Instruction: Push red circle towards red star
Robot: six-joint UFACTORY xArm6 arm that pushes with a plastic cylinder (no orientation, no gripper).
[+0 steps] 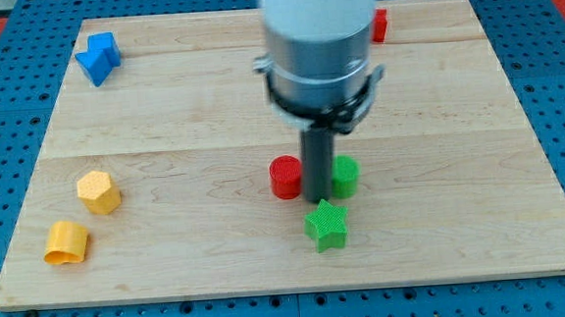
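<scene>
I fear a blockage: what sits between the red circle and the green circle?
In the camera view, only my tip stands between the red circle block and green circle block.

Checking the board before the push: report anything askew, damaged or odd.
Nothing looks damaged or spilled. My tip stands between the red circle and a green round block, with the green star just below. The red block at the view's top is mostly hidden behind the arm, so its shape cannot be told.
</scene>
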